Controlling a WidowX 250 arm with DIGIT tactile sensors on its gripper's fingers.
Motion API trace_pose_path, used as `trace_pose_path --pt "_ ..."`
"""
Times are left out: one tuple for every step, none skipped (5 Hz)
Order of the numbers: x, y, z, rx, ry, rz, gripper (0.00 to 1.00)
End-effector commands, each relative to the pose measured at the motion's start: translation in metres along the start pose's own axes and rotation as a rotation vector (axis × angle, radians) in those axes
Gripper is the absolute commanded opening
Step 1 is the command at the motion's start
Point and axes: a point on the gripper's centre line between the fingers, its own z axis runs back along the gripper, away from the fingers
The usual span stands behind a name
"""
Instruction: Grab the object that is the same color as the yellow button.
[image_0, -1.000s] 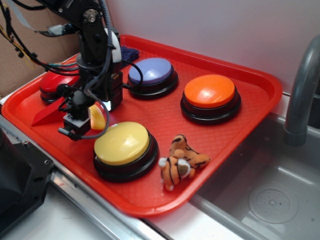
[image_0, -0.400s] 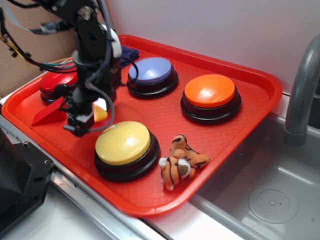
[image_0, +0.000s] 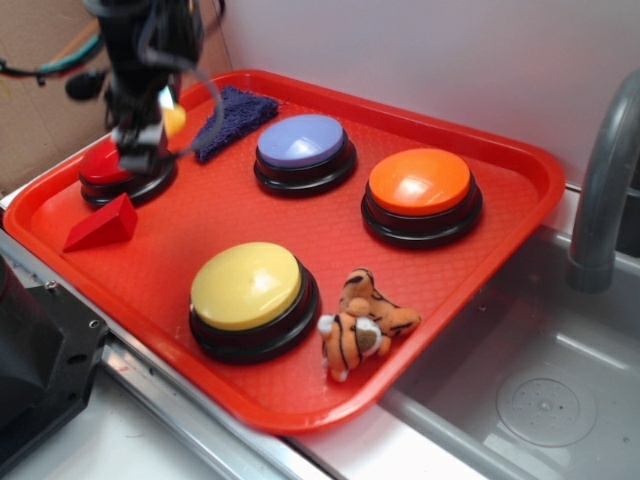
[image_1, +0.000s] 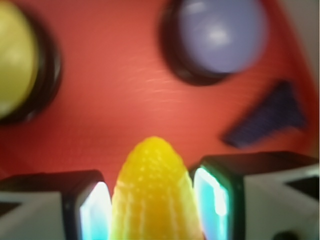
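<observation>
My claw (image_1: 152, 200) is clamped on the small yellow ridged plastic toy corn (image_1: 152, 192): in the wrist view its tapered tip pokes out between my two pale pads (image_1: 95, 210), one pressing each flank. In the exterior view my black arm (image_0: 145, 50) comes down from the top left corner, roughly upright, with cables looping off it, and the claw (image_0: 150, 125) hangs above the far left part of the red plastic tray (image_0: 520, 200), with the corn (image_0: 174, 120) showing as a small yellow spot at its right side, lifted clear of the tray floor.

Taking the large round pale-yellow dome button with a black base (image_0: 247, 290) as the landmark: it sits near the tray's front edge, and my claw with the corn is well apart from it, up and to the left. The red dome button (image_0: 110, 170) lies directly below the claw, partly hidden by it. The red wedge block (image_0: 100, 225) lies left of the yellow button, the orange striped plush tiger (image_0: 362, 325) just beside it on the right, the lilac dome button (image_0: 300, 145) behind it, and the orange dome button (image_0: 420, 185) behind and to the right. A dark blue cloth (image_0: 232, 118) lies just left of the lilac button.
</observation>
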Motion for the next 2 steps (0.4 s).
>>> trace_pose_path --pt "0.0032 0.0108 0.0848 -0.149 0.011 0.507 0.0" --pt "-0.0001 0.0194 0.0758 -0.192 0.057 0.754 0.0"
